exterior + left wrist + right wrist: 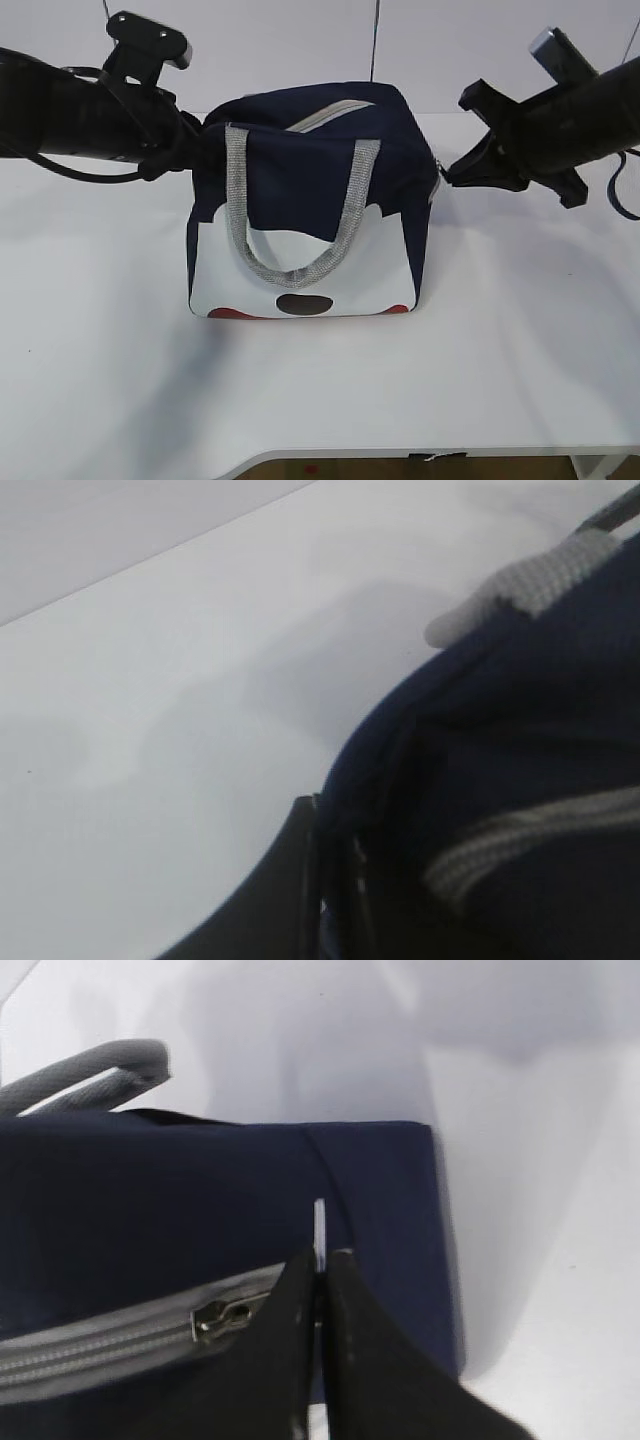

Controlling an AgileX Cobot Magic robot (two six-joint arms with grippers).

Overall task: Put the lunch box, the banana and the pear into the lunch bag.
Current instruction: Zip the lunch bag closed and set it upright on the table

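Observation:
The navy lunch bag (310,170) stands upright in the middle of the white table, its grey zipper (330,113) running across the top. My left gripper (195,135) is at its upper left corner, shut on a fold of the bag's navy fabric (400,780). My right gripper (443,175) is at the upper right corner. In the right wrist view its fingers (345,1290) are pressed together on a thin silvery pull (320,1222) just past the zipper slider (220,1318). The lunch box, the banana and the pear are out of view.
The bag's grey webbing handles (300,270) hang down over its white front panel. The table's front edge (400,452) runs along the bottom of the exterior view. Bare white tabletop (520,330) lies on both sides of the bag.

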